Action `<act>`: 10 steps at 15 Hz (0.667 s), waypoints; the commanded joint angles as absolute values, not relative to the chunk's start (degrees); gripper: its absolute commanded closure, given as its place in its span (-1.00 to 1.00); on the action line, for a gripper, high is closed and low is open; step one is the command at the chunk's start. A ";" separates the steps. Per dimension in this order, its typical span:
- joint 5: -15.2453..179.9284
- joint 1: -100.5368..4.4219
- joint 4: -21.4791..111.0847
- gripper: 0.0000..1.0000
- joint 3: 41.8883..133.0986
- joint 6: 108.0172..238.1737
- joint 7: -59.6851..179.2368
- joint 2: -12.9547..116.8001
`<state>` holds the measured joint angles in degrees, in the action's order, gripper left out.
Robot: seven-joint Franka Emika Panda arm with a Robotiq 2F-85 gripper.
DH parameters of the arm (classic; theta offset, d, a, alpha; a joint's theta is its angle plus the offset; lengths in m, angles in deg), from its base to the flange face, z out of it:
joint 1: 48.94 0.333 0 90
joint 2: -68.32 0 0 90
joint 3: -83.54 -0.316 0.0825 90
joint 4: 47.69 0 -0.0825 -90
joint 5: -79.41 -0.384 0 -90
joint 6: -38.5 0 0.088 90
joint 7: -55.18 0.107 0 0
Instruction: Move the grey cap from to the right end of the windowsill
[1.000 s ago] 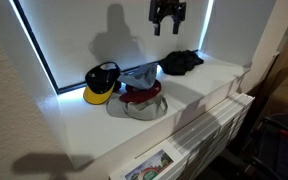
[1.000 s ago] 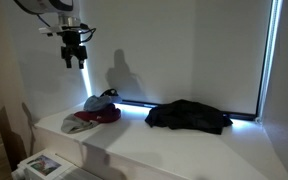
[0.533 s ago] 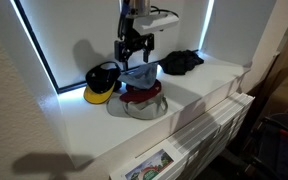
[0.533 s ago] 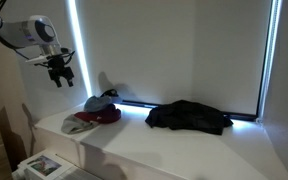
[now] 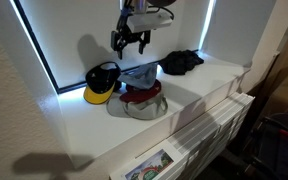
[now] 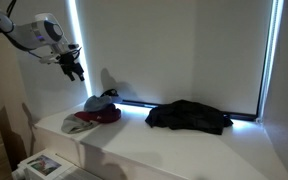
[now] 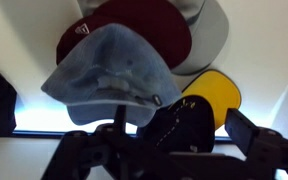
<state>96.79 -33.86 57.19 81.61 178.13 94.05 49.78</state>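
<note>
The grey-blue cap [image 5: 140, 74] lies on top of a pile of caps on the white windowsill [image 5: 199, 85]. It also shows in the other exterior view [image 6: 103, 98] and fills the middle of the wrist view [image 7: 112, 68]. Under it lie a maroon cap [image 7: 134, 25] and a light grey cap [image 7: 210, 30]. My gripper [image 5: 131, 41] hangs in the air above the pile, open and empty. It shows in both exterior views [image 6: 74, 71], and in the wrist view its fingers [image 7: 184, 140] stand apart, touching nothing.
A black and yellow cap [image 5: 101, 83] lies next to the pile by the window frame. A dark garment [image 5: 182, 62] lies further along the sill, also in the other exterior view [image 6: 189, 116]. A radiator [image 5: 219, 125] runs below the sill. Printed paper [image 5: 149, 168] lies at the near end.
The gripper has come down a little and moved sideways, still well above the cap pile. The caps and the garment have not moved.
</note>
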 commanded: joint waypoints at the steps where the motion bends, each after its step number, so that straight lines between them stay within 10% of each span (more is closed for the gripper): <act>1: 99.35 -34.84 53.39 -1.00 86.24 186.31 99.45 46.64; 10: 92.75 -36.48 50.95 -1.00 87.59 183.93 100.45 45.32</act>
<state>97.04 -35.32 51.01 90.21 187.87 103.90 44.99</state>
